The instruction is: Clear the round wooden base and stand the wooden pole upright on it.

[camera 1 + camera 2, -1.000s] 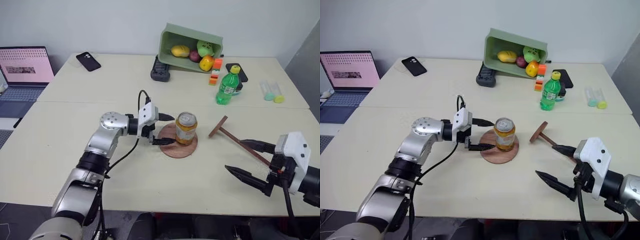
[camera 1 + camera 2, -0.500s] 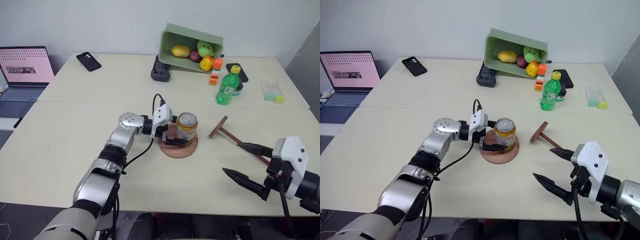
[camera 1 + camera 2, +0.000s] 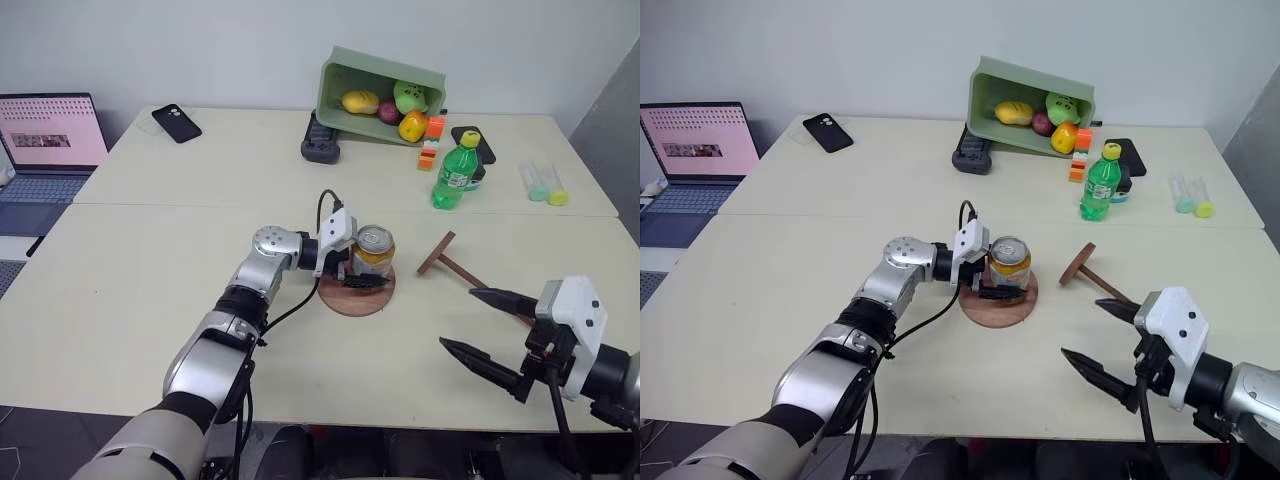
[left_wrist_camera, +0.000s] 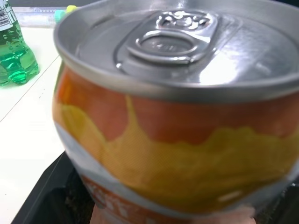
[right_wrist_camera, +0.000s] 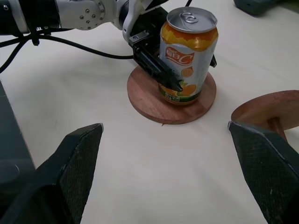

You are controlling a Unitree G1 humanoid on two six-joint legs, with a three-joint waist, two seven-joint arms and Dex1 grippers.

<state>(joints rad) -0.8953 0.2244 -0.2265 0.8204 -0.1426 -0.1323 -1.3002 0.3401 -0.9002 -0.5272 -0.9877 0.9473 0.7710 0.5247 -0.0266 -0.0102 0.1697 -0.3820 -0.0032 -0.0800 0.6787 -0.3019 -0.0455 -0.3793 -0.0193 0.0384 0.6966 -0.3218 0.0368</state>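
An orange drink can stands upright on the round wooden base in the middle of the table. My left gripper reaches in from the left, open, one black finger along the can's near side and the other behind it. The can's top and side loom close in the left wrist view. The wooden pole lies on the table to the right of the base, its end disc tipped up. My right gripper hovers open near the front right, empty, just short of the pole's rod end.
At the back, a tipped green bin holds fruit, with a black device beside it. A green bottle and small tubes stand at the back right. A phone and a laptop sit far left.
My left gripper has slid right from beside the base until its fingers straddle the can. The right gripper has stayed in place, still open.
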